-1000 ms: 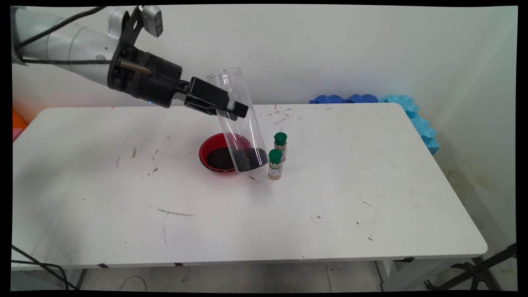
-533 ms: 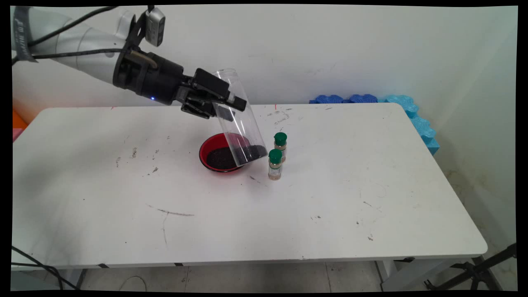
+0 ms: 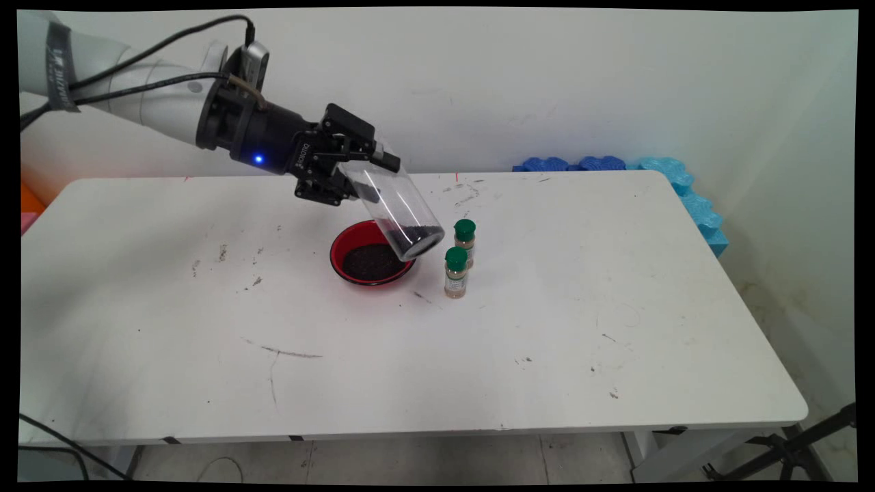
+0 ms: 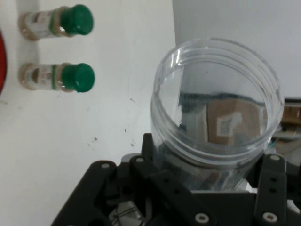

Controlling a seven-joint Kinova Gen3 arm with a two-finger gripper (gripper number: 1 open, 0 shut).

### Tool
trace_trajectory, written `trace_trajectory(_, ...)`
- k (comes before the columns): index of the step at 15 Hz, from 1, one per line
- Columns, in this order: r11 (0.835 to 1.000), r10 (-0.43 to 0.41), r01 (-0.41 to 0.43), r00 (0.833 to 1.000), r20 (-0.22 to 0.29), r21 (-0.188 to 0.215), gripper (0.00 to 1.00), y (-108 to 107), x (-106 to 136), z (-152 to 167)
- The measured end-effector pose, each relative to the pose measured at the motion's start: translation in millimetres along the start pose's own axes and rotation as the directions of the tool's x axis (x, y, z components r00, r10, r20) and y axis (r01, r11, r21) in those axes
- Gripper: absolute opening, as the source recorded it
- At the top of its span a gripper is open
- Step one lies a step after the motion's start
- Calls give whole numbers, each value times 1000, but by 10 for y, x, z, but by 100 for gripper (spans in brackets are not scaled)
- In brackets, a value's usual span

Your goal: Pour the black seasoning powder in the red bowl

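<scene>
A clear jar (image 3: 395, 208) is gripped tight by the hand (image 3: 355, 174), tilted above a red bowl (image 3: 340, 249) of dark grains; some grains are left in the jar.

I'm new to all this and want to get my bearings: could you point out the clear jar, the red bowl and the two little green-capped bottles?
clear jar (image 3: 400, 208): main view, on its see-through side wall.
red bowl (image 3: 340, 246): main view, on its left rim.
green-capped bottles (image 3: 456, 272): main view, on the nearer bottle's body.
</scene>
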Motion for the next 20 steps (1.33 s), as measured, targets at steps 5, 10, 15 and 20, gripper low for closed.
trace_trajectory(5, 974, -224, 224, 974, -12, -2, 0, -202, 61, 20)
trace_trajectory(10, 900, -435, 434, 900, -10, -23, 0, -352, 58, 79)
trace_trajectory(15, 825, -563, 563, 826, -1, -45, 0, -481, 66, 145)
trace_trajectory(20, 737, -672, 672, 740, 31, -73, 0, -580, 71, 244)
